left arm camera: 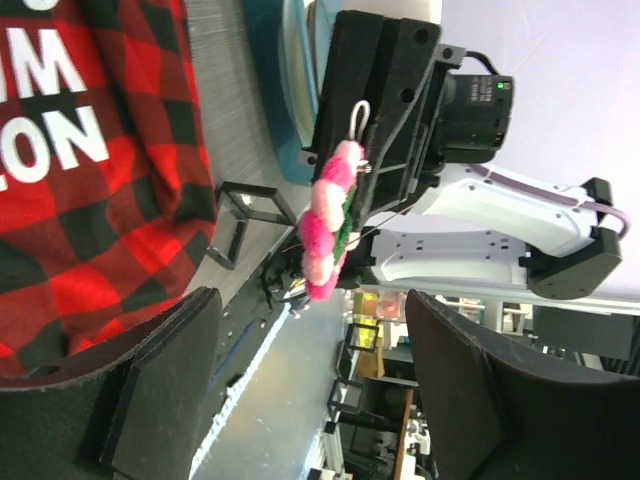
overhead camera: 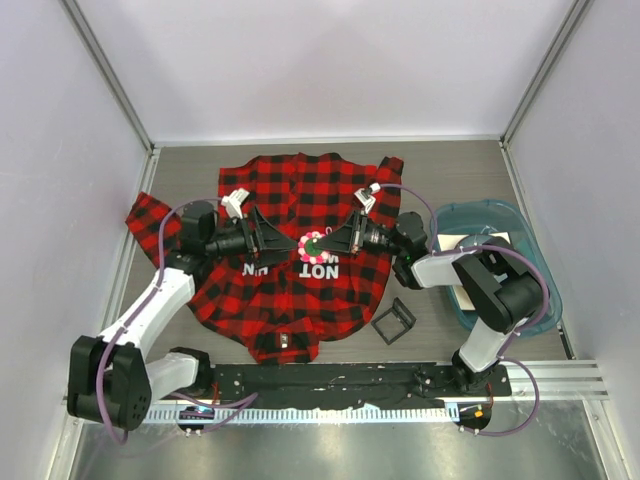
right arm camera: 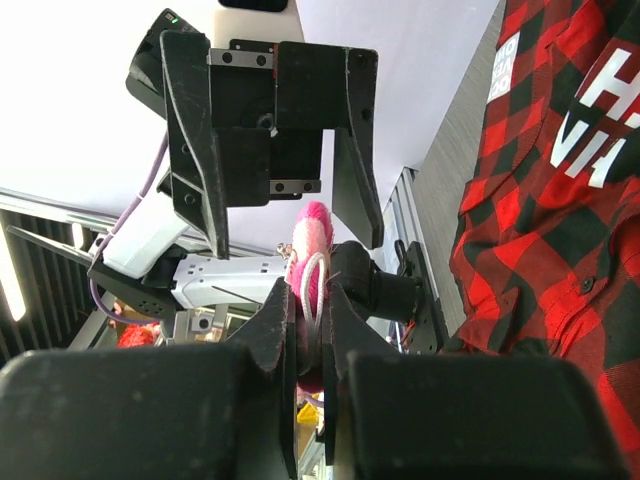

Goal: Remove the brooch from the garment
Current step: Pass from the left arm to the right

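The brooch (overhead camera: 313, 245) sits pinched between the two fingers of the right gripper (overhead camera: 328, 242), whose jaws are closed down to the thickness of the pin; the right wrist view shows the pink petals (right arm camera: 310, 262) and a white loop wedged in the narrow slot between the fingertips. The left gripper (overhead camera: 285, 241) faces it from the left with its jaws spread wide and nothing in them. Its fingers (right arm camera: 195, 150) stand to either side of the flower's line and just short of it, not touching. Seen from the left wrist, the brooch (left arm camera: 328, 225) is edge-on, a column of pink and white puffs with green behind, pressed against the black right finger and held apart from the cloth. The garment (overhead camera: 290, 290) lies spread flat on the table (overhead camera: 450, 170), and the pin is over its middle, above the white lettering. A black square frame (overhead camera: 393, 320) lies on the table near the shirt's right hem, and a teal bin (overhead camera: 480, 207) stands further right
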### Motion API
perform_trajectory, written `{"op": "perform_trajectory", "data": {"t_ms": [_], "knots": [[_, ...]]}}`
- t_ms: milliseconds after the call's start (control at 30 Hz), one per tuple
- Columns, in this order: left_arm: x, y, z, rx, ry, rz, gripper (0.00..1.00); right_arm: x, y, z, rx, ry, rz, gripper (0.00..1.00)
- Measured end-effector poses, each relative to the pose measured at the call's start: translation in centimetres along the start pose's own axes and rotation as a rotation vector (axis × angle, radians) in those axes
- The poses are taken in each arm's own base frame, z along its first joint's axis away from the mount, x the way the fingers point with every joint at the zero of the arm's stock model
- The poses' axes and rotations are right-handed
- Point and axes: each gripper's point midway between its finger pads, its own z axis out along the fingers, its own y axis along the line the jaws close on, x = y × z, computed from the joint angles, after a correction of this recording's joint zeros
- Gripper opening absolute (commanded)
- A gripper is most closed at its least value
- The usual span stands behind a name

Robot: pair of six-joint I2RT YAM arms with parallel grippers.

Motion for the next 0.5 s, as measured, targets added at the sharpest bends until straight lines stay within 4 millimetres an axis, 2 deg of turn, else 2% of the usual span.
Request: {"op": "perform_trajectory", "data": {"t_ms": [67, 167, 333, 433, 467, 500], "knots": [[0.2, -0.1, 0.1, 0.014, 0.013, -0.021, 0.72, 0.0, 0.0, 0.0, -0.001, 0.003, 0.000, 0.01], [-0.2, -1.3, 0.4, 0.071, 0.014, 0.005, 0.68, 0.0, 0.2, 0.1, -0.006, 0.007, -0.004, 0.01], [0.1, -2.1, 1.6, 0.150, 0.035, -0.022, 0.68, -0.2, 0.7, 0.3, -0.018, 0.008, -0.012, 0.01], [0.2, -2.0, 2.4, 0.164, 0.056, -0.048, 0.49, -0.2, 0.8, 0.4, -0.022, 0.010, -0.011, 0.01], [0.2, -2.0, 2.6, 0.168, 0.060, -0.052, 0.40, -0.1, 0.9, 0.4, -0.022, 0.012, -0.010, 0.01], [0.2, -2.0, 2.7, 0.173, 0.061, -0.051, 0.36, -0.1, 0.9, 0.4, -0.023, 0.013, -0.009, 0.01]]}}
